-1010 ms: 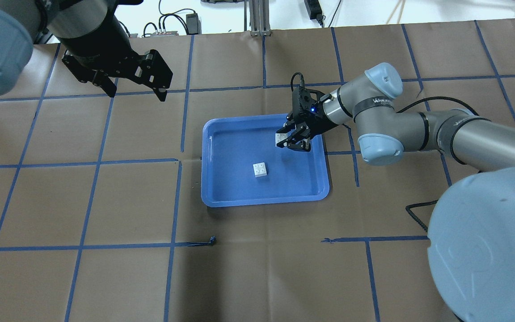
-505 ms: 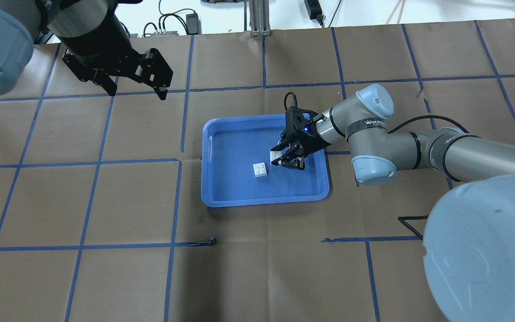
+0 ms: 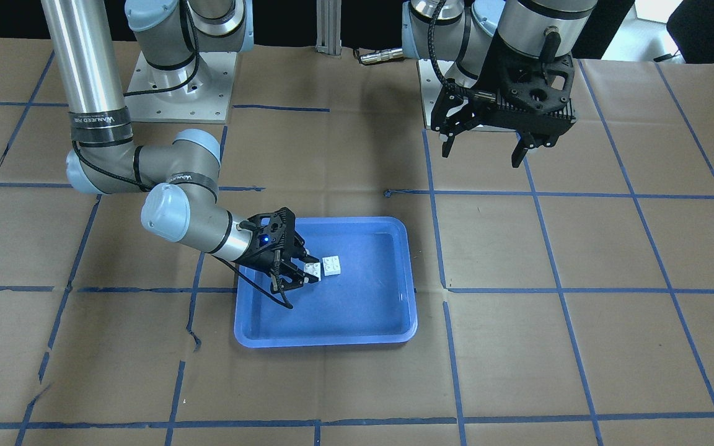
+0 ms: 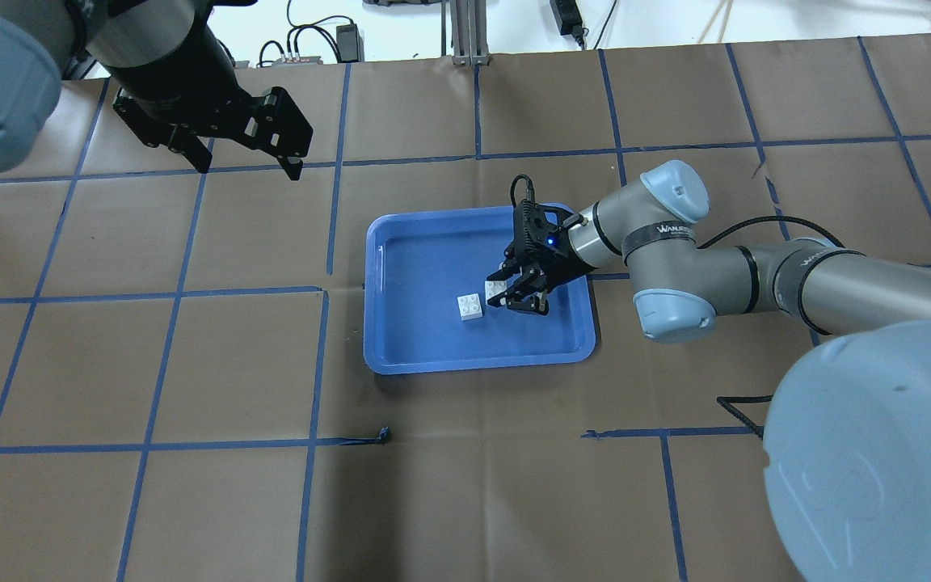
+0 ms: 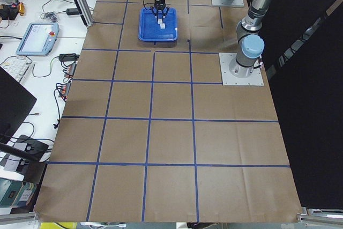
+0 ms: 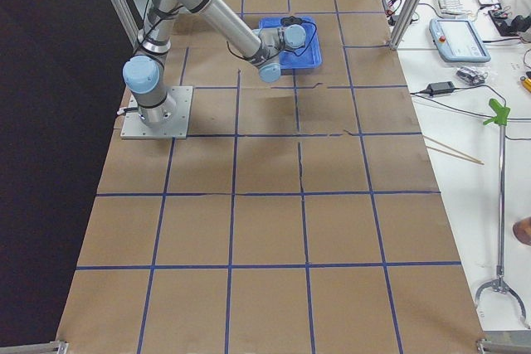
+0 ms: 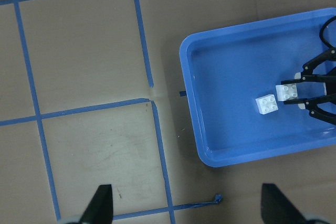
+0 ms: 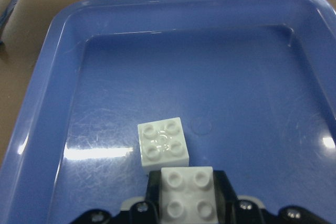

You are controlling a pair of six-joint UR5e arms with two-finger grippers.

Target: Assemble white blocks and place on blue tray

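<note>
Right gripper [image 4: 504,288] low inside the tray [image 4: 473,364], on the tray's robot-right half; jaws narrow, clamped on the two sides of one white block, the held block [image 8: 187,195]; studs up, block level, four studs clear in the right wrist view; cannot tell whether its underside touches the tray floor.

Loose block [image 8: 163,144] just ahead of the held one in the wrist view, flat on the tray floor, studs up, slightly turned against the held block; in the left wrist view their near corners look to meet, but contact or a thin gap cannot be told; not stacked, side by side; in the overhead view the loose block sits near tray centre, with the held block just beyond it, toward the robot's right.

Tray flat on the desk [image 4: 465,485], long sides running across the robot; brown paper with a blue tape grid under it; nothing but the two blocks in it; the black cable at the right wrist loops over the tray's far half.

Left gripper [image 4: 249,168] well apart, high over the desk on the far left side, off the tray; jaws wide, nothing between them; both fingertips [image 7: 102,205] show at the bottom edge of the left wrist view, spread far apart, pointing down.
</note>
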